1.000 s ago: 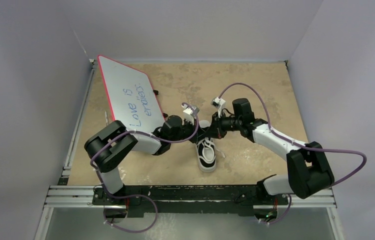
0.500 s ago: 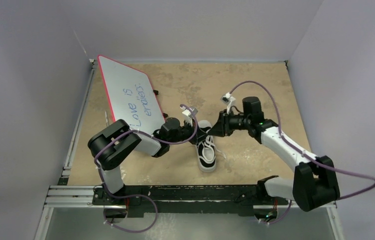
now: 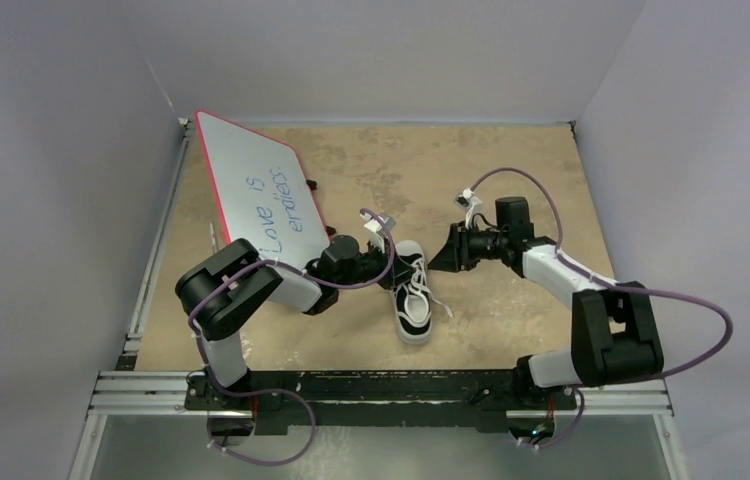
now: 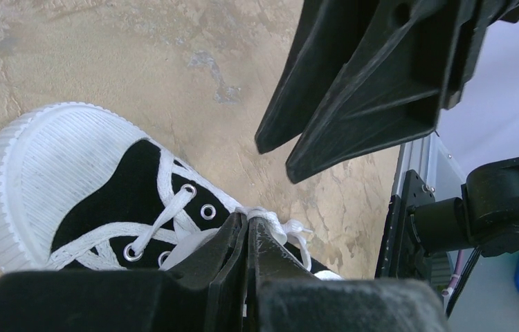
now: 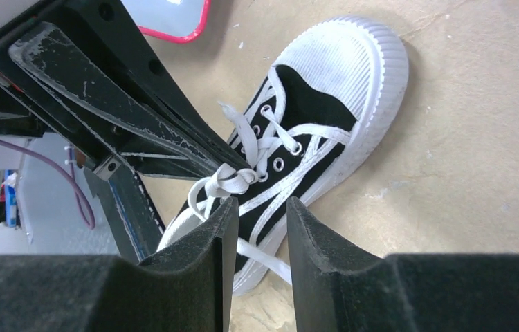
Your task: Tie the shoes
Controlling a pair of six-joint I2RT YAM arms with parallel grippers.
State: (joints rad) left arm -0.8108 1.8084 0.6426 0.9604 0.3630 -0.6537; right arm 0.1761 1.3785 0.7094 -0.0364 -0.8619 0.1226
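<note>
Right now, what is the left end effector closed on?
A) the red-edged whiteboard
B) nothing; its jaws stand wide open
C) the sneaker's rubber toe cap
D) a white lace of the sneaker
D: in the left wrist view the left end effector has its jaws pressed together on a white lace just above the eyelets of the sneaker, well back from the toe cap.

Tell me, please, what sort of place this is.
Likely a robotics lab cell: white walls enclose a tan table, left arm and right arm bolted at its near rail, whiteboard propped inside.
</note>
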